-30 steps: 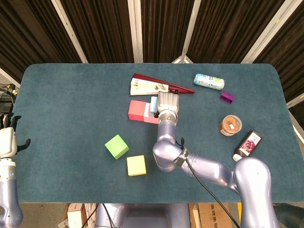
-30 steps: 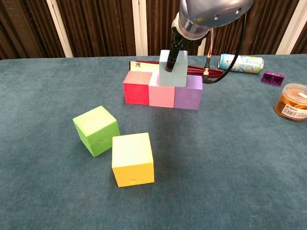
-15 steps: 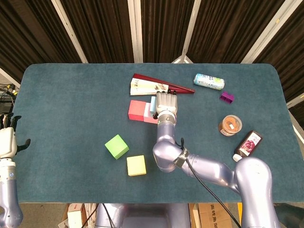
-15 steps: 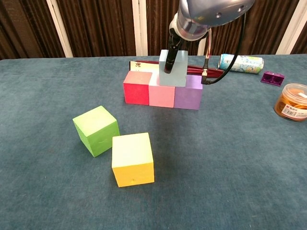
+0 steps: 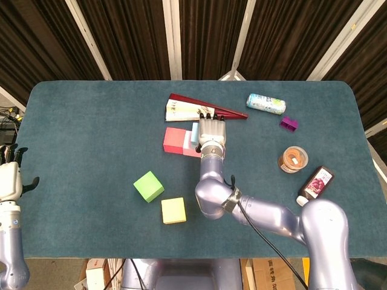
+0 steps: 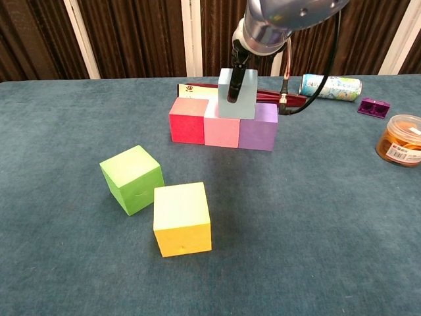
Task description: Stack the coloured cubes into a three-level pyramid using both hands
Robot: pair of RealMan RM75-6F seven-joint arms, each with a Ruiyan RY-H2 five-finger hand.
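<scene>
Dark curtains with pale uprights hang behind my teal felt table (image 5: pixel 91 121), and I read it from the left edge across. My left hand (image 5: pixel 10 178) sits off the table's left side, level and pointing forward, fingers apart and holding nothing. Next comes the green cube (image 6: pixel 131 179), tilted a little, and just beside it, nearer me, the yellow cube (image 6: pixel 182 218); their corners look to be touching in the chest view, though I can't be sure. Further back stands the bottom row: the red cube (image 6: pixel 187 120), the pink cube (image 6: pixel 222 127) and the purple cube (image 6: pixel 258 128), pressed side by side. On top, straddling the pink and purple ones, sits the light blue cube (image 6: pixel 238 93). My right hand (image 5: pixel 211 131) is over it from above; in the chest view one dark finger (image 6: pixel 235 82) runs down the cube's front face, and from the head view the back of the hand hides the rest, so I can't tell whether the cube is truly gripped or merely touched. Behind the row lies a partly open dark red folding fan with a pale printed leaf. To the right of that lie a can (image 5: pixel 265 103) on its side, a small purple block (image 5: pixel 288 123), an orange-lidded jar (image 5: pixel 293 159) and a dark bottle (image 5: pixel 315 185) near the table's right edge.
</scene>
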